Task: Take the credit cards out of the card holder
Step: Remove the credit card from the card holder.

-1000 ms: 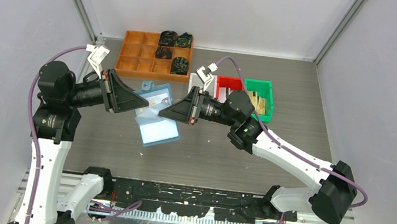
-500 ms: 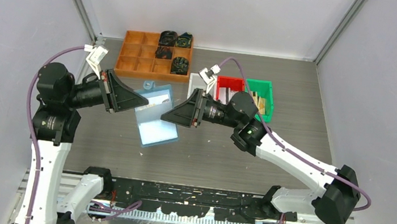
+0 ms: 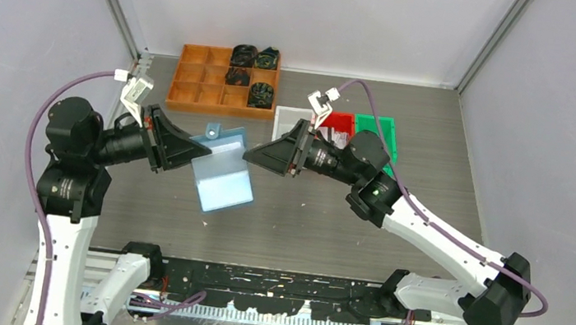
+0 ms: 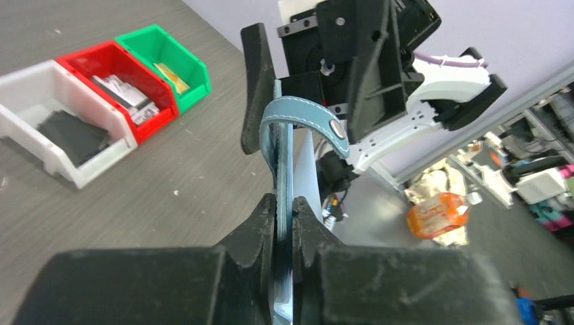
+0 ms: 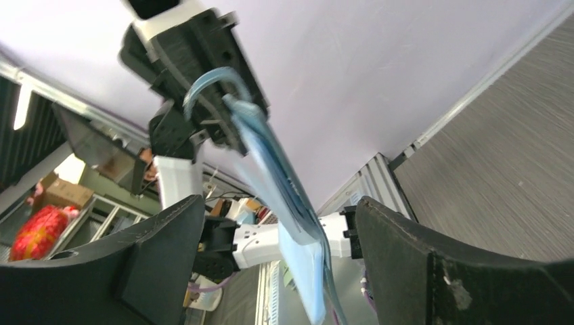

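Top external view: left gripper [image 3: 201,150] pinches the left edge of the light blue card holder [image 3: 222,175], jaws pressed onto it, holding it up off the table [image 3: 433,172] between the two arms. Right gripper [image 3: 249,158] is at the holder's right edge, jaws spread wide with the holder in the gap. Left wrist view shows the tab loop [image 4: 306,116] at the holder's far edge.

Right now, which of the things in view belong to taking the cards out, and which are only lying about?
For the job: light blue card holder, clamped by the left end effector; right end effector, open, facing it. No card is clearly visible.

Lying about: orange compartment tray, white bin, red bin, green bin.
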`<control>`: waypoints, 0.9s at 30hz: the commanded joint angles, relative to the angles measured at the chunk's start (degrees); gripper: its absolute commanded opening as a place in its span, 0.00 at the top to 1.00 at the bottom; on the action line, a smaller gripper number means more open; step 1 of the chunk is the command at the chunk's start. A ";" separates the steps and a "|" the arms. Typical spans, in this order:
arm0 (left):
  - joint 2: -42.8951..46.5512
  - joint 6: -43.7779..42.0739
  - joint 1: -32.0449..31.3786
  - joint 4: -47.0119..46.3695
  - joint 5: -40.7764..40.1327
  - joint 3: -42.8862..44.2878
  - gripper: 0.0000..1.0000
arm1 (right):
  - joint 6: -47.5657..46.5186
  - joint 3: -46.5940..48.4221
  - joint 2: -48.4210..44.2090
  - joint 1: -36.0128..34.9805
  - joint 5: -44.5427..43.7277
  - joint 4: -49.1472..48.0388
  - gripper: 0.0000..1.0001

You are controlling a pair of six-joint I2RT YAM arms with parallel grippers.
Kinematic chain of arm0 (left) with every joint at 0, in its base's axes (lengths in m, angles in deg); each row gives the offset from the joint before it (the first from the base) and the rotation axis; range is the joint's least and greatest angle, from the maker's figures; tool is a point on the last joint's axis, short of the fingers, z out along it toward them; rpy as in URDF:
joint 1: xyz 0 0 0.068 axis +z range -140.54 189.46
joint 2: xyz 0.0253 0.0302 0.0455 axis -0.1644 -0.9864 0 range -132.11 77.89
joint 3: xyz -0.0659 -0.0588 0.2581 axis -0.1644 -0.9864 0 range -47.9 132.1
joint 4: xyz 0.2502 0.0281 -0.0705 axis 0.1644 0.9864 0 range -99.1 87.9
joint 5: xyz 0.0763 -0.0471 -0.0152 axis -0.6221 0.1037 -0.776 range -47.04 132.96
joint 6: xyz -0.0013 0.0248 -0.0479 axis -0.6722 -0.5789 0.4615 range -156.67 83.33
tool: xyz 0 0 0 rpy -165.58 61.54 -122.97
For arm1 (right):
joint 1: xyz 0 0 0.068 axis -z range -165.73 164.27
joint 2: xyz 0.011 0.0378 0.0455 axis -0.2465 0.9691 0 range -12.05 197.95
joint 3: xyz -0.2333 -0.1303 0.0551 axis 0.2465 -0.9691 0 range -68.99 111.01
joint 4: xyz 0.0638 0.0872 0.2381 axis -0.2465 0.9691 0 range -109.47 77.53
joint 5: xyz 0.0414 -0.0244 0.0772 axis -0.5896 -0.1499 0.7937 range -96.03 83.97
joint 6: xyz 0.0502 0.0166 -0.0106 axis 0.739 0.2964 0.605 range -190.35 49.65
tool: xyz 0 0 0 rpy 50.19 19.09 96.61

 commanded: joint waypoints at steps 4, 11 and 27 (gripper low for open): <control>3.77 -22.82 0.12 8.59 -5.70 4.36 0.97 | -3.44 7.66 3.32 -0.34 -5.54 6.57 0.15; 4.72 -24.36 0.12 8.22 -8.38 4.00 0.97 | -7.32 9.23 5.21 -2.69 -5.13 8.57 0.16; 1.50 8.38 0.12 -8.32 -4.78 -0.03 0.97 | 0.49 4.31 6.87 -4.42 -0.95 -6.64 0.28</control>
